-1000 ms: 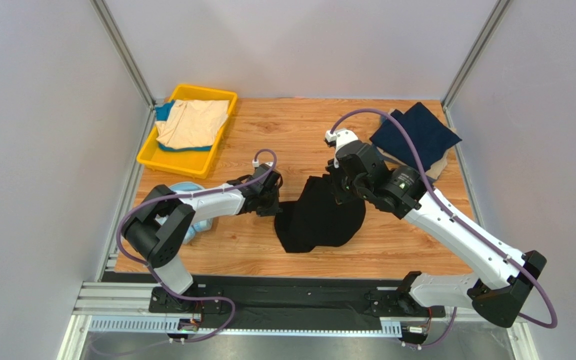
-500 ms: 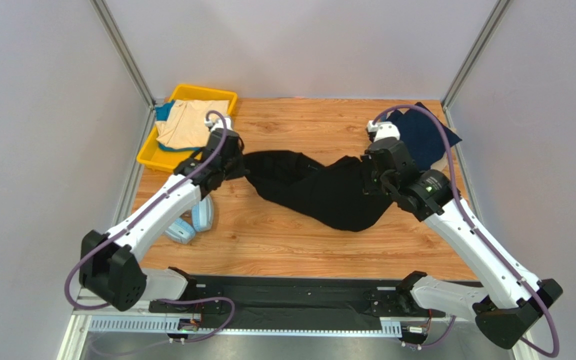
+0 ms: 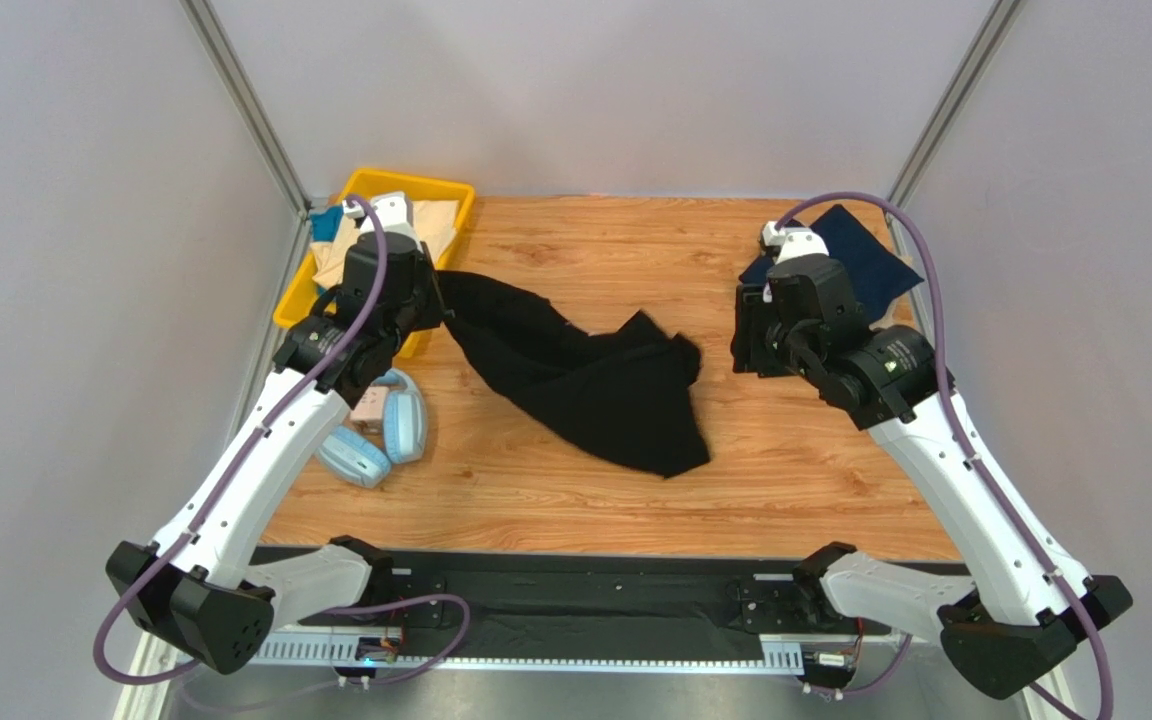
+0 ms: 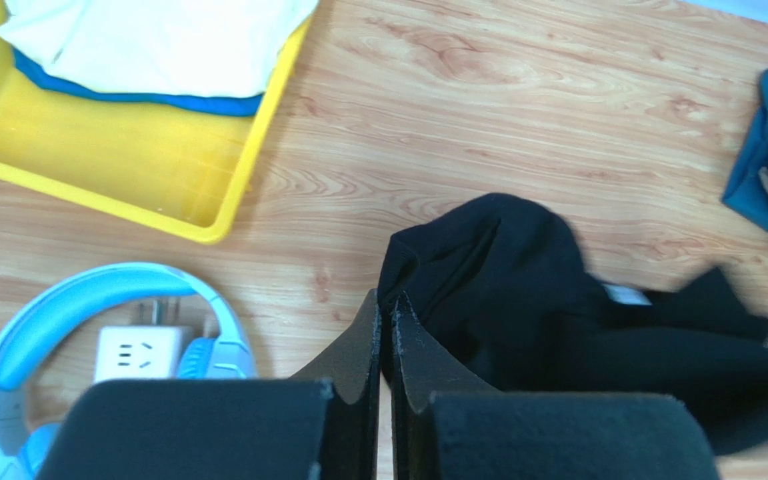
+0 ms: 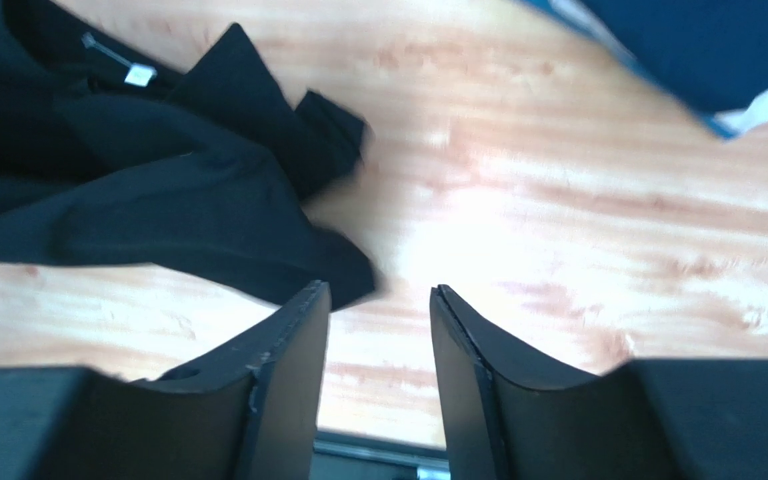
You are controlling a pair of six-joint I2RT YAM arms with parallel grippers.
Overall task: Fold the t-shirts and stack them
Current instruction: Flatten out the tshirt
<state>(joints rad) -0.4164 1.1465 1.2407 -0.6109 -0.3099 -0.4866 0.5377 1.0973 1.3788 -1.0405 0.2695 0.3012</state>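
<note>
A large black t-shirt lies crumpled across the middle of the table, and one edge is drawn up to the left. My left gripper is beside the yellow tray and shut on that edge; in the left wrist view the closed jaws pinch the black cloth. My right gripper hangs open to the right of the shirt. Only bare wood shows between its fingers, and the black t-shirt lies off to their left. A navy t-shirt lies at the back right. A beige t-shirt sits in the tray.
The yellow tray stands at the back left, with blue cloth under the beige shirt. Light-blue headphones and a white charger lie near the left edge. Grey walls and metal posts enclose the table.
The arms drew apart and stretched the black t-shirt wide. My left gripper carried its edge up to the tray; my right gripper opened and let go, and that end dropped onto the table.
</note>
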